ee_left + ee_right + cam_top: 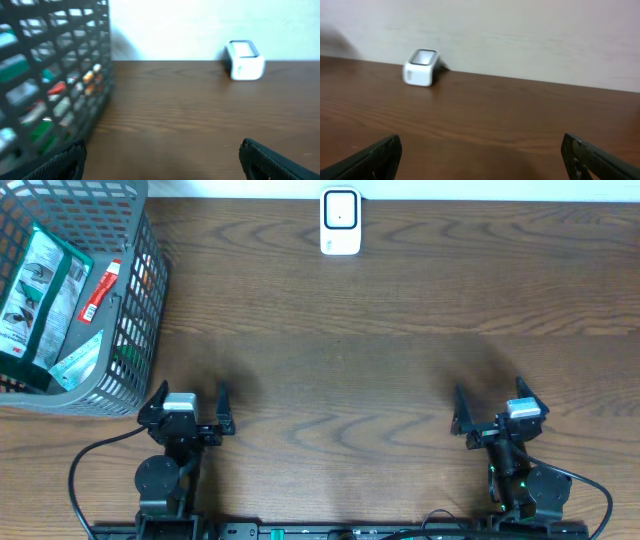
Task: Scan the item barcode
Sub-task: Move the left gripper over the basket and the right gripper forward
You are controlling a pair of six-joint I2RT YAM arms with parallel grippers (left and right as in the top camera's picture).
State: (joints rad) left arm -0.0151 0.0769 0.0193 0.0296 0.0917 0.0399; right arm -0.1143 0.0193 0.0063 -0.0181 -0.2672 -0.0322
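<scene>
Fingertips of the left gripper (191, 394) and the right gripper (489, 394) sit near the front table (400, 330) edge, jaws spread wide, holding nothing. Candidate items lie inside the grey mesh basket (140, 310) at the far left: a green-and-white packet (35, 290), a red tube (100, 288) and other packs. No barcode is legible. The white scanner (340, 222) stands at the far edge, well apart from the basket and both arms. Progress assessment: no step is complete. Remaining, as judged: take one item from the basket, carry it to the scanner, present its barcode. The left arm is nearer the basket.
</scene>
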